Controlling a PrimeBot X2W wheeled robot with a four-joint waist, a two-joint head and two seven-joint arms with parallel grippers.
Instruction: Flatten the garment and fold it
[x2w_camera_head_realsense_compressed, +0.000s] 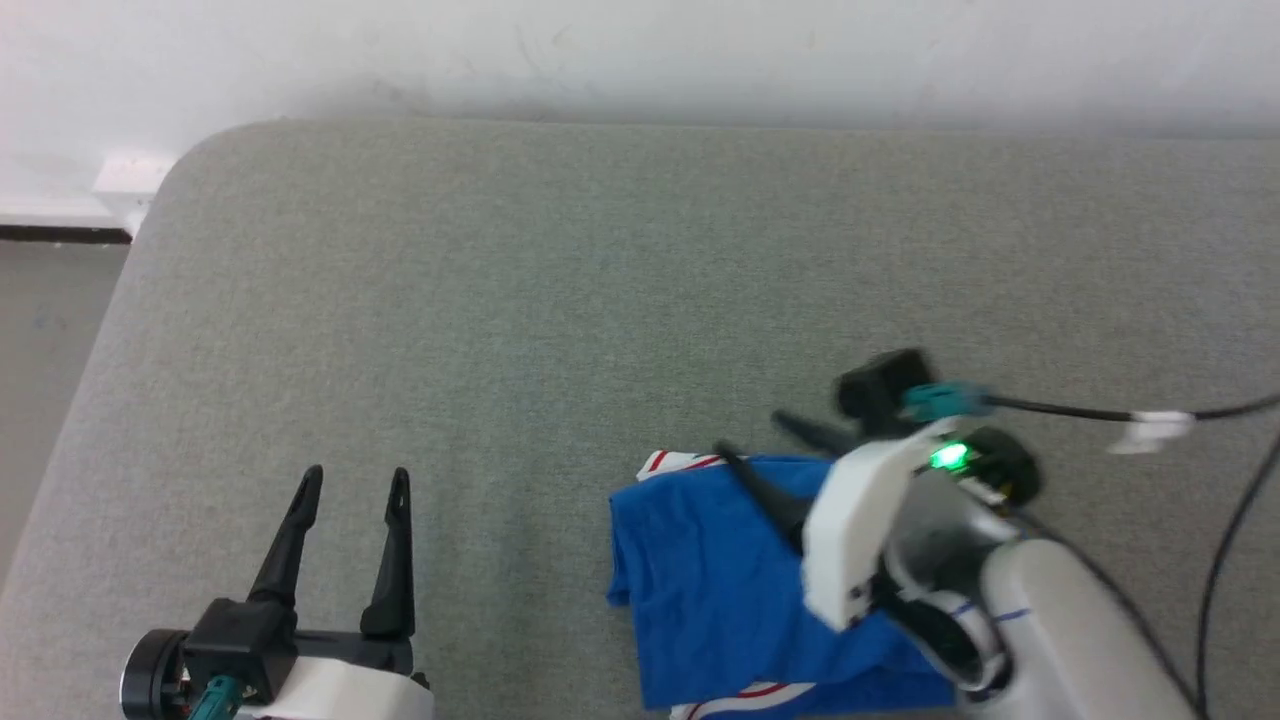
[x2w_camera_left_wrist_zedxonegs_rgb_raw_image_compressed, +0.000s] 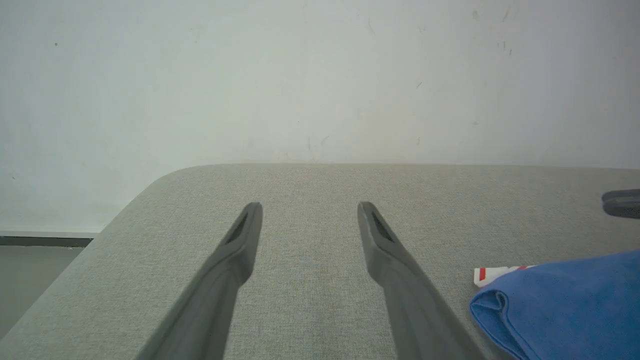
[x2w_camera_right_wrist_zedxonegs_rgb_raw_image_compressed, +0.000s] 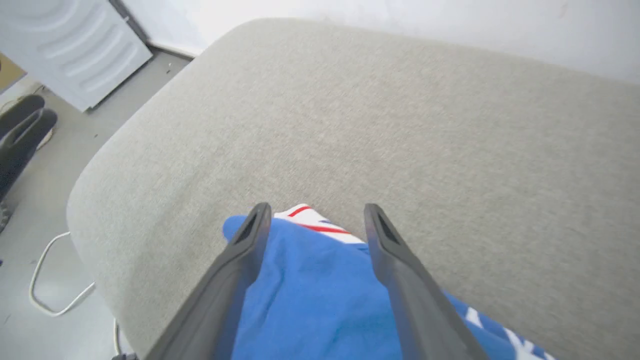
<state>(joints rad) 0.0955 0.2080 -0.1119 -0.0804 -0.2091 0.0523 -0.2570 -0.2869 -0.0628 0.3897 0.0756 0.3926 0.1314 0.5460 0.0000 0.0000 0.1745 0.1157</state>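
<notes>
The garment lies near the front edge of the grey worktop, right of centre. It is a compact blue rectangle in layers, with red-and-white striped trim poking out at the far and near edges. The folding looks essentially done. What may be left is a tidy-up, since the left fold edge is puffy and the corners are not square.

The right gripper sits over the garment's far part, fingers spread and pinching nothing. The left gripper is well apart to the left over bare worktop, fingers spread and empty.

Writing: white print strokes show at the lower right of the right wrist view, too cropped to read. No brand is legible.
</notes>
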